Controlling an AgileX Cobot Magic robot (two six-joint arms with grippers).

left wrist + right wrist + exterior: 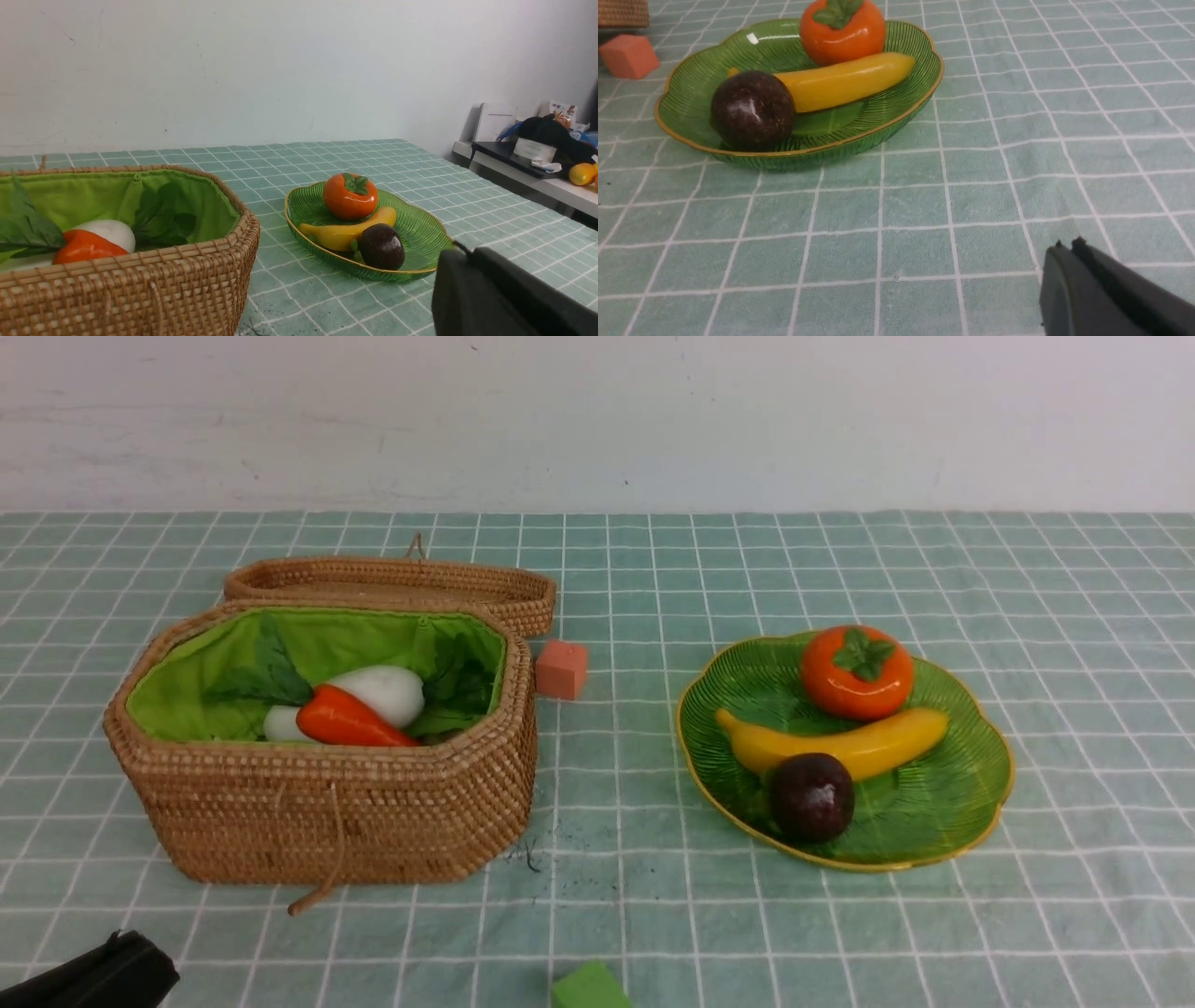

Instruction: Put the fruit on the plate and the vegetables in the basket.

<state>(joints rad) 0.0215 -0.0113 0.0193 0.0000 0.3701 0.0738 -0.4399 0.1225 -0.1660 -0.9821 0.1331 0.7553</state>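
Note:
On the green plate (971, 803) lie an orange persimmon (857, 673), a yellow banana (840, 743) and a dark purple mangosteen (810, 796). The open wicker basket (327, 821) on the left holds a white radish (378, 693) and an orange carrot (350, 720) on its green lining. My left gripper (460, 252) is shut and empty, raised in front of the basket; only a black corner of it (93, 975) shows in the front view. My right gripper (1066, 245) is shut and empty over bare cloth, to the near right of the plate (738, 46).
The basket's lid (392, 583) lies behind the basket. A pink cube (561, 668) sits between basket and plate, a green cube (588, 987) at the table's near edge. A side shelf with clutter (537, 149) stands beyond the table's right edge.

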